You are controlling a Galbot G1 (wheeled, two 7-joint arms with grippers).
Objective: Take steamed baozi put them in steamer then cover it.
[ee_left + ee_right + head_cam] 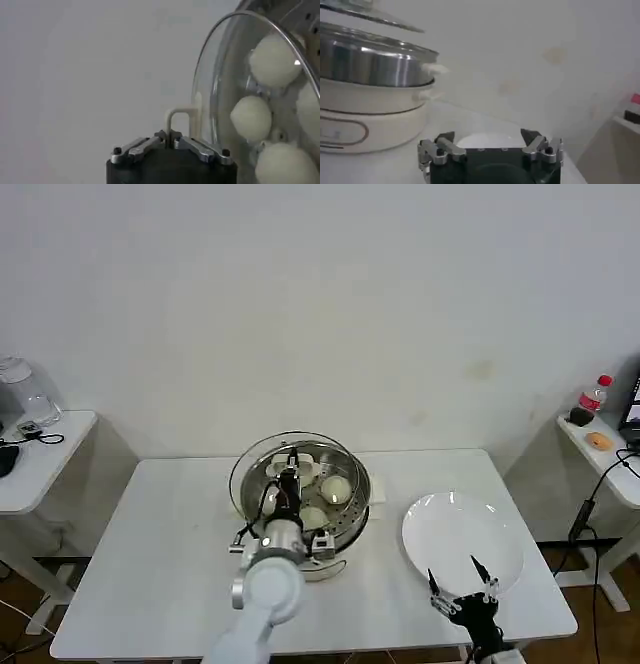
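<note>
Left gripper (171,136): clamped on the cover's (262,456) bar handle (176,118), lid held just above the steamer (345,522), offset to its left | Baozi (337,488): inside steamer | Right gripper (462,582): fingers apart, empty, over the plate's (455,529) near edge.

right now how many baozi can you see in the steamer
3 in the head view, inside the steamer under the cover: one right, one front, one left. The left gripper may hide another.
</note>
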